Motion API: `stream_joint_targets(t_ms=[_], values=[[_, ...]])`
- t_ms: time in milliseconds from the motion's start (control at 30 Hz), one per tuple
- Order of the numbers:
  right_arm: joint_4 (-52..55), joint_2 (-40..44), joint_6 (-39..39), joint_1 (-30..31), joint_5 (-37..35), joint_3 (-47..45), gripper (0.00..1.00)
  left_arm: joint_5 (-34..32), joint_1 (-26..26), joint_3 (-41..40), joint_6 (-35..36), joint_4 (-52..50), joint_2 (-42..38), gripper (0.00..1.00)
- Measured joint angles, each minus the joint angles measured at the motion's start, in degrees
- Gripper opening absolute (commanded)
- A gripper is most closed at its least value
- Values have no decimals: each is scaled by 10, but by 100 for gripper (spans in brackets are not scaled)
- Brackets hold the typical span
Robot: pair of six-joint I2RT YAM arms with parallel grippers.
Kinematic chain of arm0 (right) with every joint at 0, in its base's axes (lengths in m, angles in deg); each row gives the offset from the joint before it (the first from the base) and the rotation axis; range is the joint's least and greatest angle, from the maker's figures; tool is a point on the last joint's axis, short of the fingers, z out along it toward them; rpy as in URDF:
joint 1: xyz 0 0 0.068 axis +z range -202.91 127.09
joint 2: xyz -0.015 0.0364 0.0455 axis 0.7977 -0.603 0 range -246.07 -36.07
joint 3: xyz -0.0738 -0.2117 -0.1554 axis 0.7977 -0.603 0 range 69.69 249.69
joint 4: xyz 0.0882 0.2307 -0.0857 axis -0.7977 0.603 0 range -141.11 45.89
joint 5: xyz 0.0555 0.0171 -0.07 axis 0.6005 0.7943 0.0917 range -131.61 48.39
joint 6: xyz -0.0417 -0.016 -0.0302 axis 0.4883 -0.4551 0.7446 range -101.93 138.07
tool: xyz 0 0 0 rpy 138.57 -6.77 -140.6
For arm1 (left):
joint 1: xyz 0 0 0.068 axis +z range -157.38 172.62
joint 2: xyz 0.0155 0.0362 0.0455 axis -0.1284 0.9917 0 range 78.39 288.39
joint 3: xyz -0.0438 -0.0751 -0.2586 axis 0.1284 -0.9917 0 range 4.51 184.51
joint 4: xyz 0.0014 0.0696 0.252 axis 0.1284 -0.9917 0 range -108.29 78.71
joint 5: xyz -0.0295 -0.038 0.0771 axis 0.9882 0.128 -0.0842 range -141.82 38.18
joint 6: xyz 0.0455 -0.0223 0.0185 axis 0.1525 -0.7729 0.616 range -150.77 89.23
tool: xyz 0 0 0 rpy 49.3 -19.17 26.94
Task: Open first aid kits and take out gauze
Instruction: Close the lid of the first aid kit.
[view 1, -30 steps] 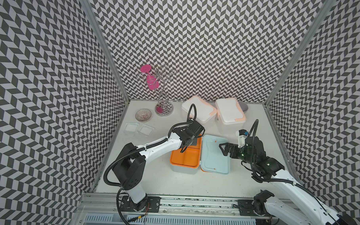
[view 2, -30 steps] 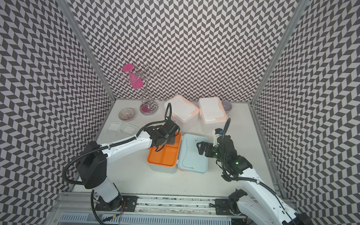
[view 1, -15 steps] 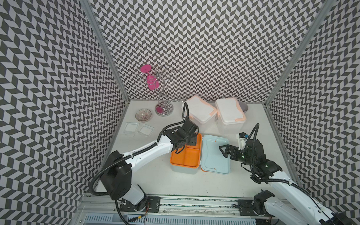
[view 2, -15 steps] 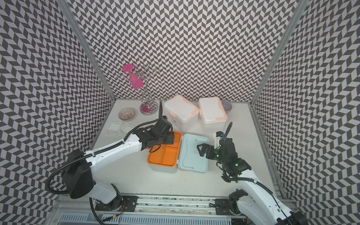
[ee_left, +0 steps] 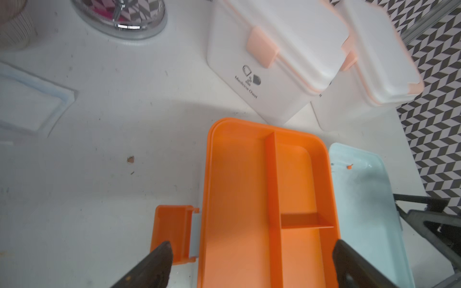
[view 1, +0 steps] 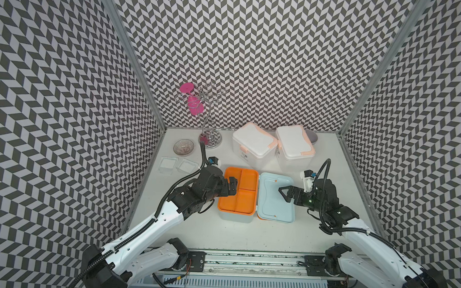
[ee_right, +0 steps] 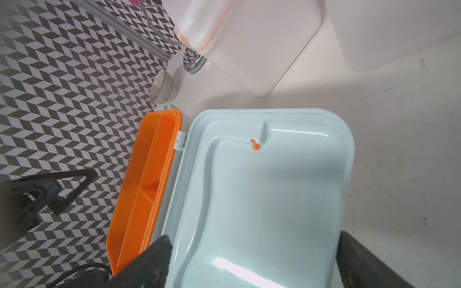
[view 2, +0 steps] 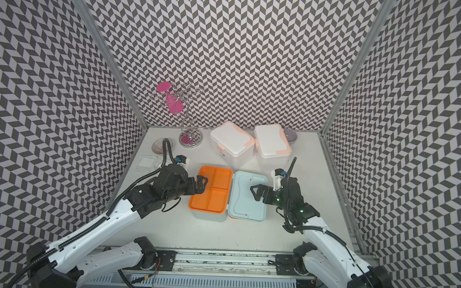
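The pale blue first aid kit stands open mid-table, its orange tray (view 1: 238,192) showing bare compartments and its lid (view 1: 275,201) laid flat to the right. Its orange latch (ee_left: 174,232) hangs out at the side. Two white first aid kits (view 1: 253,145) (view 1: 295,147) stand shut at the back. Two gauze pads (view 1: 168,165) (view 1: 187,165) lie on the table at the left. My left gripper (view 1: 231,188) (ee_left: 252,251) is open over the tray's left edge, holding nothing. My right gripper (view 1: 285,198) (ee_right: 253,243) is open above the lid's right part, holding nothing.
A ribbed glass bowl (view 1: 183,147) sits at the back left beside a wire stand (view 1: 209,138) that carries a pink glass (view 1: 195,106). A small grey bowl (view 1: 312,137) peeks out behind the right white kit. Patterned walls close in three sides.
My left gripper has gone from shut to open and drawn back from the tray's middle toward its left edge. The right gripper has barely moved.
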Motion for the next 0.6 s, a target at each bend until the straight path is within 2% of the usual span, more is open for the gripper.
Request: stream_joint_targets(t_ms=[167, 600], values=[[-7, 0, 1, 0, 2, -10, 100, 49, 34, -50, 0, 0, -19, 100], [-24, -25, -1, -2, -12, -16, 100, 150, 35, -104, 0, 33, -30, 100]])
